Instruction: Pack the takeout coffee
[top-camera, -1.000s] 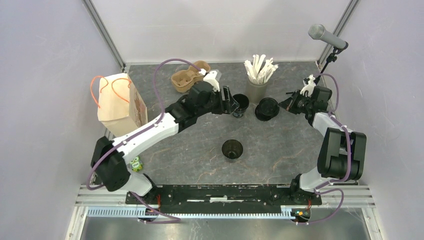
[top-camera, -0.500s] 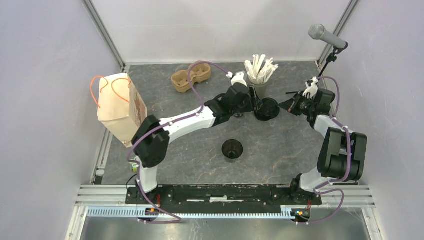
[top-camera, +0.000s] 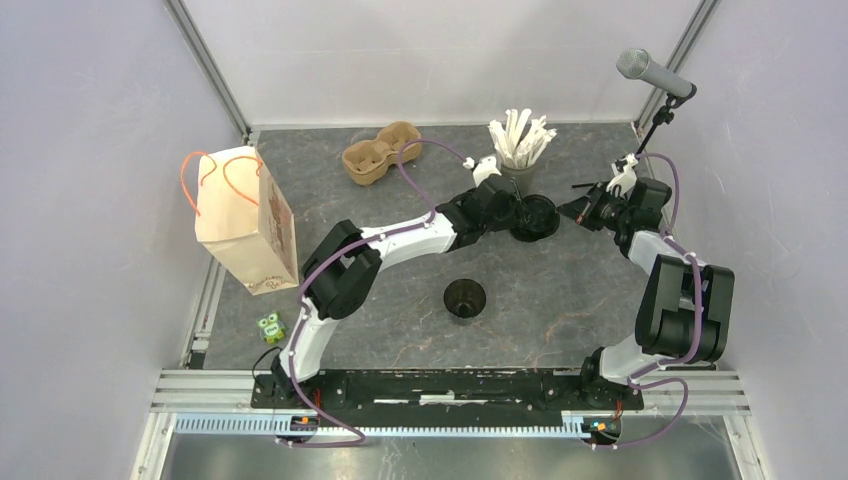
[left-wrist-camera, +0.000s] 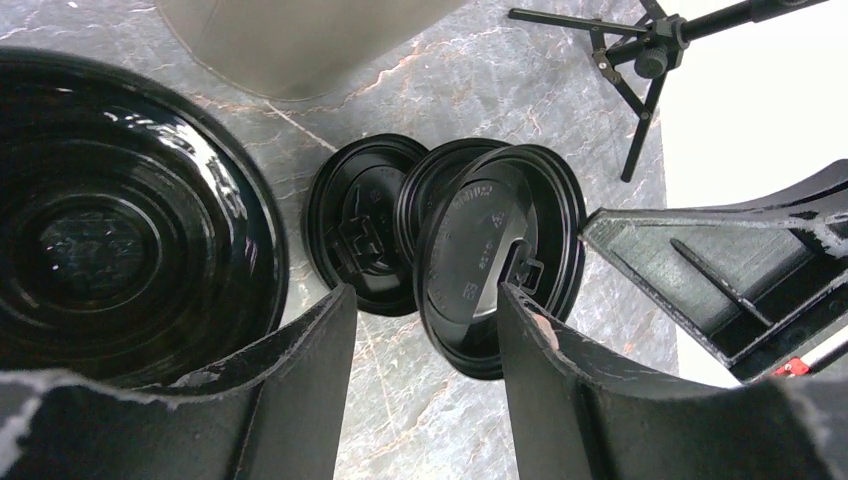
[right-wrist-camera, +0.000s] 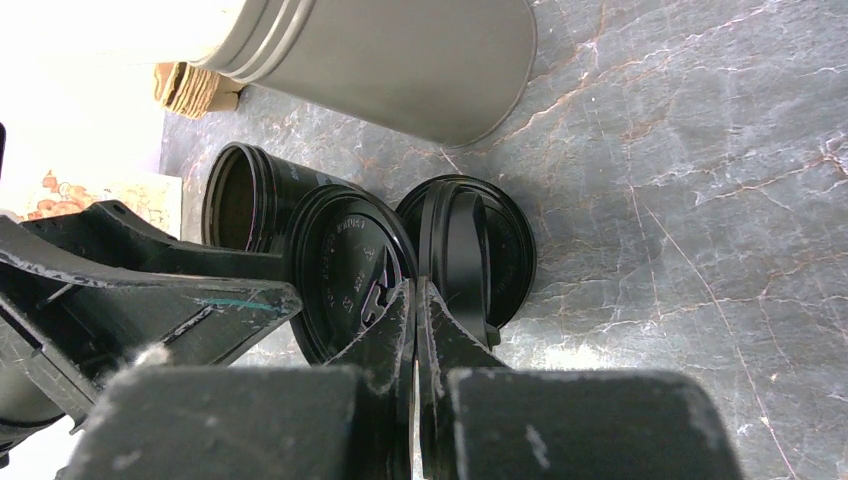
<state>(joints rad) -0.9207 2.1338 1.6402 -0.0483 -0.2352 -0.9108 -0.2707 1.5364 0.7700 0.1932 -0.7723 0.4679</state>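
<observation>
Left claw (left-wrist-camera: 422, 300): fingers spread wide, hovering right over the lids, gripping nothing.
Right claw (right-wrist-camera: 414, 290): pressed tight together, with its tip at the rim of the tilted lid. Whether it pinches that rim cannot be told.
Black cups: two, and both are lidless. The far cup (left-wrist-camera: 120, 230) sits just at 9 o'clock of the lids, beside the left claw. The near cup (top-camera: 465, 298) stands alone at 6 o'clock on the surface (top-camera: 560, 300), well apart.
Black lids: three, huddled at 2 o'clock. The flat lid (left-wrist-camera: 355, 230) lies down, the middle lid (left-wrist-camera: 432, 180) is half hidden, and the tilted lid (left-wrist-camera: 495, 260) is propped across it.
Grey cup (top-camera: 515, 178): one, at 1 o'clock, stuffed with white sticks (top-camera: 520, 135) too crowded to count.
Pulp carrier (top-camera: 380, 152): one, with two wells, at 11 o'clock.
Paper bag (top-camera: 245, 215): one, upright, at 9 o'clock.
</observation>
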